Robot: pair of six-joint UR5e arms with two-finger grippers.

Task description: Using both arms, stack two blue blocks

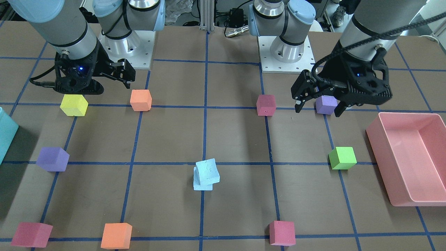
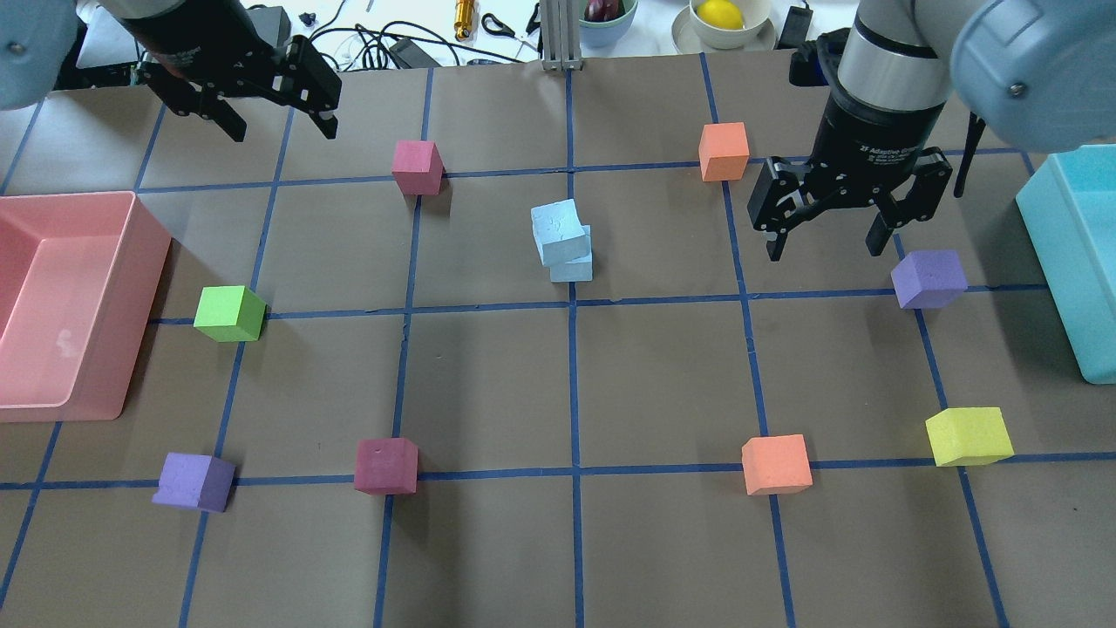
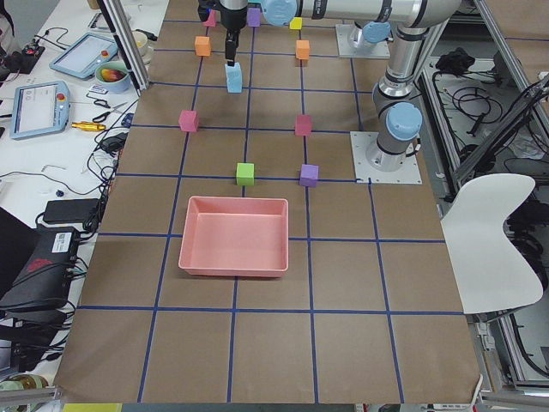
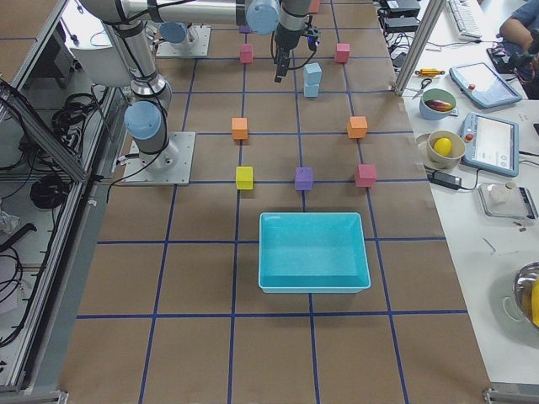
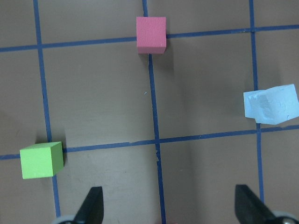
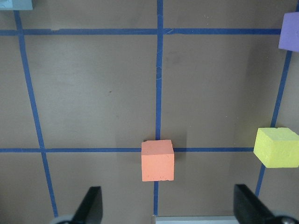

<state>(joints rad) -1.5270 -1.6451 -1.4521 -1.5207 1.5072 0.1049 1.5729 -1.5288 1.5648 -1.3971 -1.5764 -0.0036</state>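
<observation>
The two pale blue blocks stand as a stack near the table's middle. The upper blue block (image 2: 558, 231) (image 1: 208, 171) sits twisted and tilted on the lower blue block (image 2: 572, 267) (image 1: 202, 185). The stack also shows in the left wrist view (image 5: 271, 105). My left gripper (image 2: 283, 131) (image 1: 318, 108) is open and empty, held high, well to the left of the stack. My right gripper (image 2: 824, 249) (image 1: 111, 83) is open and empty, held high, to the right of the stack. Neither gripper touches a block.
A pink bin (image 2: 144, 262) stands at the left edge and a teal bin (image 2: 1042, 235) at the right edge. Single cubes lie around the stack: green (image 2: 229, 313), maroon (image 2: 417, 167), orange (image 2: 724, 151), purple (image 2: 929, 278), yellow (image 2: 968, 435), and others nearer me.
</observation>
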